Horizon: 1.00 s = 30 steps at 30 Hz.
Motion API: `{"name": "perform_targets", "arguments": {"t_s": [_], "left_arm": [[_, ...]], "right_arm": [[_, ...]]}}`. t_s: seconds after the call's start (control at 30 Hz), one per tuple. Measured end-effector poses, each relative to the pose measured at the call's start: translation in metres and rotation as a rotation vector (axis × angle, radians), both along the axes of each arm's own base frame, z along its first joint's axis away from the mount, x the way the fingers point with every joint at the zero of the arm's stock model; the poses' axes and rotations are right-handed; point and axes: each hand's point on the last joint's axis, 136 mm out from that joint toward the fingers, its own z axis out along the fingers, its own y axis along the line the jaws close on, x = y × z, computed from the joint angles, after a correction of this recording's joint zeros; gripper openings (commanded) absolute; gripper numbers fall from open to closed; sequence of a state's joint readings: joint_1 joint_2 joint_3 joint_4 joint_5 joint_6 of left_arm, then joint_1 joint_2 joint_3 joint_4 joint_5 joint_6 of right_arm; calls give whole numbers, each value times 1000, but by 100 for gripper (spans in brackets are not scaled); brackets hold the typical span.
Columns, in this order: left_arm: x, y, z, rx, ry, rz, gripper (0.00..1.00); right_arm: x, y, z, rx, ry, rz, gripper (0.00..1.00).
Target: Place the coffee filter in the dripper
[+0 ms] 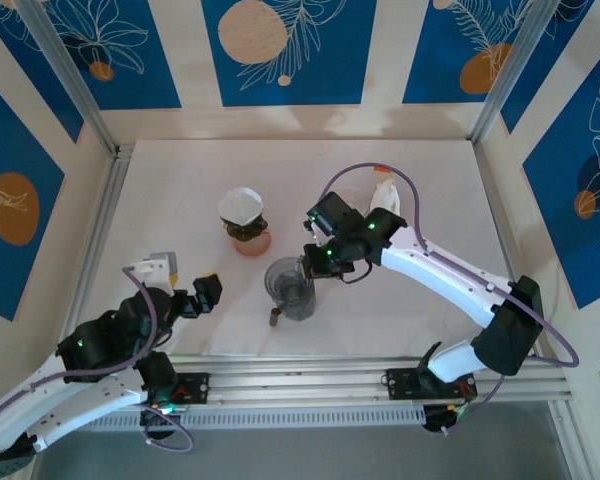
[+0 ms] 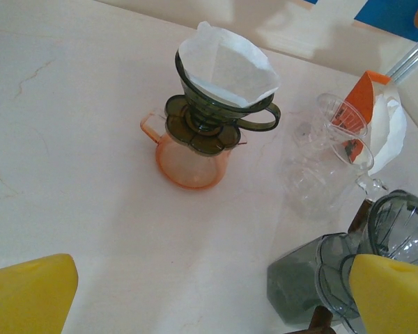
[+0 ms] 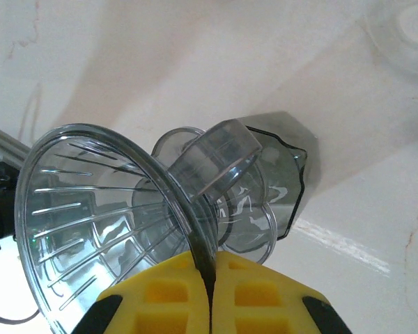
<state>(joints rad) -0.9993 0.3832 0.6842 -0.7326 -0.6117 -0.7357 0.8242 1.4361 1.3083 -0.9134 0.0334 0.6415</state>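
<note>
Since the left gripper (image 2: 209, 299) waits at the near left with its yellow pads spread wide and nothing between them, the work at this moment belongs to the other arm. The left arm lies folded low along the near edge of the table (image 1: 180, 180), its wrist aimed toward the middle.

A little farther in, the right arm reaches from its near-right base leftward to mid-table, wrist bent down. The right gripper (image 3: 210, 278) has its pads pressed together on the thin rim of the clear dripper (image 3: 104, 216), which is close to upright on the grey cup (image 3: 292, 181). No paper is in this dripper. My reading is that it has to be seated before it can take a filter. To do that well, keep the cone mouth facing up, make sure its scalloped foot sits flat on the cup's mouth, and let go only once it is steady (a pinch on one edge of a smooth wall lets the piece swing).

Beyond, left of centre, a coffee filter (image 2: 226, 66) already sits open in the dark green dripper (image 2: 202, 115), perched on the orange server (image 2: 188, 163). At the far right, spare filters (image 2: 390, 129) stand in an orange holder (image 2: 369, 90), well apart from the left gripper.
</note>
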Motion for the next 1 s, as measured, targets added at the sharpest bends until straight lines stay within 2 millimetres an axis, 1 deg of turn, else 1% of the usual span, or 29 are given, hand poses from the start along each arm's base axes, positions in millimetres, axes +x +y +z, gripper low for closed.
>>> {"name": "perform_targets", "arguments": {"t_s": [0.1,0.37,0.4,0.43,0.63,0.67,0.77,0.83,0.93,1.0], "left_arm": [[0,0,0,0,0,0,100],[0,0,0,-12,5,6,100],[0,0,0,-13,5,6,100],[0,0,0,-13,5,6,100],[0,0,-1,-13,7,7,100],[0,0,-1,-13,7,7,100],[0,-1,-2,-9,10,7,100],[1,-1,-2,-9,10,7,100],[2,-4,-2,-13,9,4,100],[2,-6,-4,-10,14,0,100]], "right_arm": [[2,-4,-5,-9,9,-14,0],[8,-14,-9,-5,5,-47,0],[9,-15,-8,-2,2,-48,2],[9,-15,-9,-1,1,-49,7],[4,-18,-15,1,21,-61,46],[4,-18,-15,1,23,-61,50],[5,-18,-14,8,19,-67,57],[5,-18,-8,20,4,-74,58],[8,-25,6,38,-52,-98,59],[13,-34,17,40,-104,-127,59]]}}
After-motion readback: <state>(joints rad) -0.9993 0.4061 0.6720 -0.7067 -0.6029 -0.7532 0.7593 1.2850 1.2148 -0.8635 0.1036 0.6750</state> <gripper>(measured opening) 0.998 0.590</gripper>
